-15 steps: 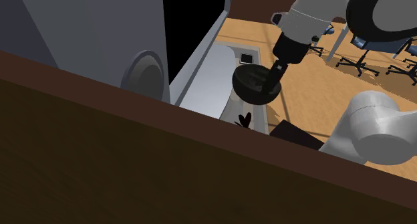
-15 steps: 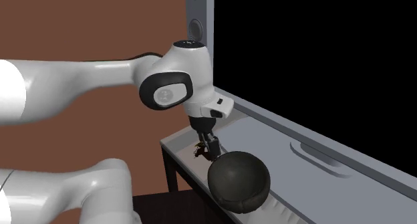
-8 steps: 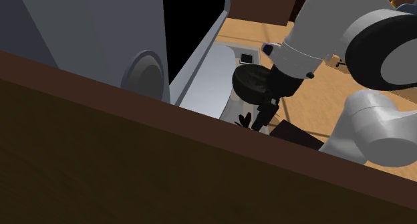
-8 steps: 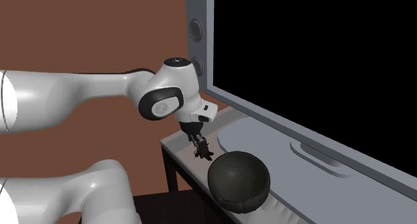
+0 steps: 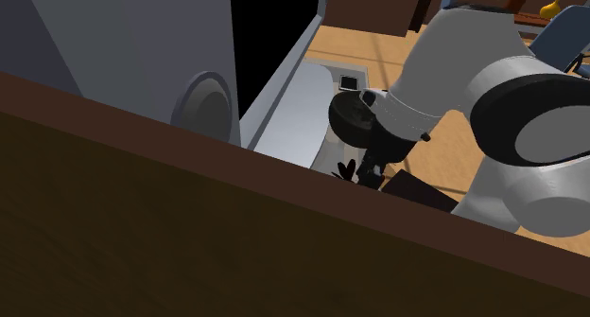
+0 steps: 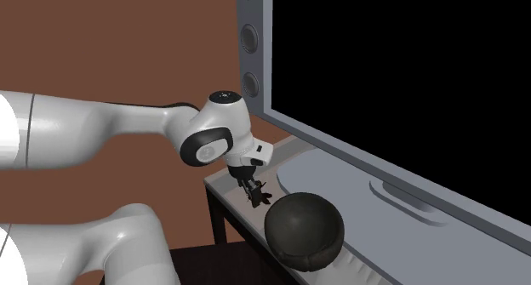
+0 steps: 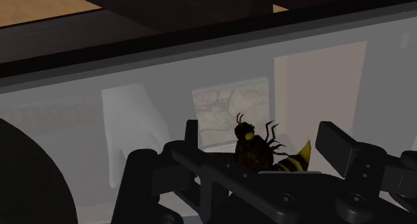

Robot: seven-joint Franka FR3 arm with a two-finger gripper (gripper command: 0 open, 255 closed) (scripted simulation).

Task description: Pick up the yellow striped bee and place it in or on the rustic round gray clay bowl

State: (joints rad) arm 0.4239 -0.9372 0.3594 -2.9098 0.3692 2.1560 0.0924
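– Gripper (image 7: 261, 132) state, by the wrist view?
– Spread. One finger (image 7: 192, 139) stands off the head of the bee (image 7: 257, 154) with a clear gap. The other is just beside the yellow striped tail, and I cannot tell whether it touches.
– Where is the bee, then?
– Down on the grey top (image 6: 228, 194), between the fingers, near the top's end. In the second exterior view the white arm (image 6: 111, 139) reaches over and the gripper points down at it.
– Bowl (image 6: 305, 232)?
– Dark and round. The bowl stands on the same top, near the bee but apart from it, toward that view's lower right.
– Behind them?
– Big black screen (image 6: 383, 71) in a grey frame, its base (image 6: 357, 173) on the top. Beside it is a grey speaker (image 6: 248, 45), then a brown wall (image 6: 111, 45).
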